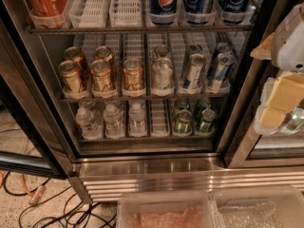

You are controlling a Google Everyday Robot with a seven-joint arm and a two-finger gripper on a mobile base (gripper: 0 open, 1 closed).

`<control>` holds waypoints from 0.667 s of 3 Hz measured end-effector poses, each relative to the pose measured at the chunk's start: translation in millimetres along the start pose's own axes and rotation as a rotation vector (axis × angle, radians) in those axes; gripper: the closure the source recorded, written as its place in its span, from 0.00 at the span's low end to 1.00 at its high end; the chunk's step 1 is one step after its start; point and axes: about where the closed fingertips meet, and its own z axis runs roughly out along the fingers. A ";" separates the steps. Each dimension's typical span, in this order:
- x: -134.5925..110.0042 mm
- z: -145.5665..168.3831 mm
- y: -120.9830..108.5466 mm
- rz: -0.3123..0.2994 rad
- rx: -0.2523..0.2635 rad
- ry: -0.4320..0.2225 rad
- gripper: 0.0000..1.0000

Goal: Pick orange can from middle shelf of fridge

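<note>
1. Orange can point(133, 75): front of its lane on the middle shelf point(142, 98) of the fridge point(142, 167), upright, pale script label facing out.
2. Neighbours: silver-white can point(162, 74) just beside it on the right. More orange cans point(102, 75) fill the two lanes to the left, front and back rows.
3. Gripper point(280, 101): far right of the view, outside the shelf opening, well apart from the can and a bit lower than it. Cannot tell how far open it is, or whether it has hold of anything. Something clear sits right by it, unclear what.
4. Handling, my guess: thin aluminium, rigid if full, dents if squeezed hard. Smooth wall, possibly damp from the cold, so slippery. Light to moderate weight.
5. Where to grip: mid-body across the round sides, not the shiny top rim. Gaps to the neighbouring cans look tight, so come in straight from the front.
6. White lane tray point(134, 93) has a low front lip, so the can likely needs a small lift before pulling out.
7. Risk: knocking the silver-white can or the orange one beside it.
</note>
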 end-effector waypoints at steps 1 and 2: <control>0.0 0.0 0.0 0.000 0.000 0.000 0.00; -5.8 11.1 -0.8 0.009 -0.013 -0.033 0.00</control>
